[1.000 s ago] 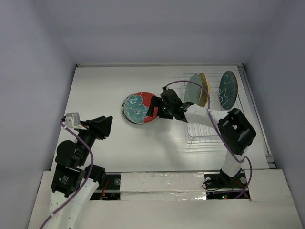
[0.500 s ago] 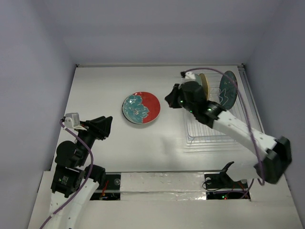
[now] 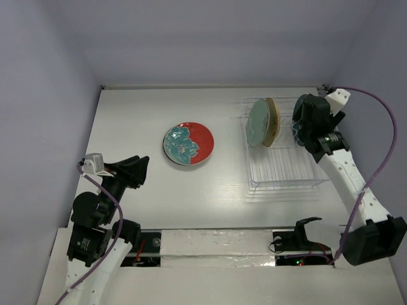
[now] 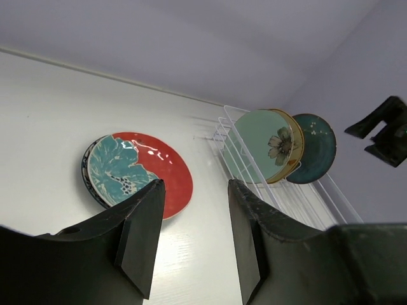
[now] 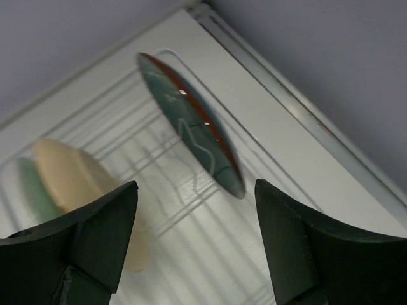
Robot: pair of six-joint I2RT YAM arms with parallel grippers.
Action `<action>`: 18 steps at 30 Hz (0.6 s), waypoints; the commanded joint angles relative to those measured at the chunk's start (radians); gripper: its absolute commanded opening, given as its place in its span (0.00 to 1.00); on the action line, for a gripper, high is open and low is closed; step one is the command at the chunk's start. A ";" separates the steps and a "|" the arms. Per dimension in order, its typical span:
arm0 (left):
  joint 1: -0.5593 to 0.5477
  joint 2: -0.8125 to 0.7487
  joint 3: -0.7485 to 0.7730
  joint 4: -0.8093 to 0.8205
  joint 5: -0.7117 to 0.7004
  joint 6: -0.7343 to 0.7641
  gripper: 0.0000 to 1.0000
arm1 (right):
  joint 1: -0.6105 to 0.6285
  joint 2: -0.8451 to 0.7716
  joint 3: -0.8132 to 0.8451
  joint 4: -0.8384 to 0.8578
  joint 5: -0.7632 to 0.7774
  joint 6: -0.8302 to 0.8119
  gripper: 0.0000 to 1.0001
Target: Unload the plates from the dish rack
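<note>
Right pincer, open, hovers by the teal plate at the rack's 3 o'clock end; next, clamp its rim. Left pincer open.

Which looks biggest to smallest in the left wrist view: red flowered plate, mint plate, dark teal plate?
Red flowered plate
mint plate
dark teal plate, partly hidden
Nearness favours the red one; real sizes may match.

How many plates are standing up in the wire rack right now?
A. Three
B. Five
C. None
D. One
A: the mint green plate, the tan plate and the dark teal plate stand on edge in the rack, while the red flowered plate lies flat on the table outside it.
</note>
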 commanded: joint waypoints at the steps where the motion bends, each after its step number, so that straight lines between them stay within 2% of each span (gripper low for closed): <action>1: 0.001 -0.022 0.004 0.060 0.021 0.013 0.41 | -0.064 0.060 0.014 -0.045 0.088 -0.054 0.81; 3: 0.001 -0.030 0.006 0.059 0.018 0.013 0.41 | -0.082 0.120 0.028 -0.054 0.126 -0.062 0.80; 8: -0.008 -0.048 0.009 0.057 0.012 0.017 0.42 | -0.116 0.232 0.062 -0.040 0.066 -0.087 0.75; 12: -0.008 -0.053 0.009 0.054 0.009 0.016 0.42 | -0.127 0.307 0.092 0.003 0.034 -0.130 0.66; 17: -0.017 -0.060 0.012 0.048 0.001 0.017 0.42 | -0.127 0.433 0.163 -0.045 0.143 -0.168 0.56; 18: -0.017 -0.060 0.012 0.049 0.002 0.017 0.42 | -0.127 0.438 0.163 -0.040 0.158 -0.174 0.50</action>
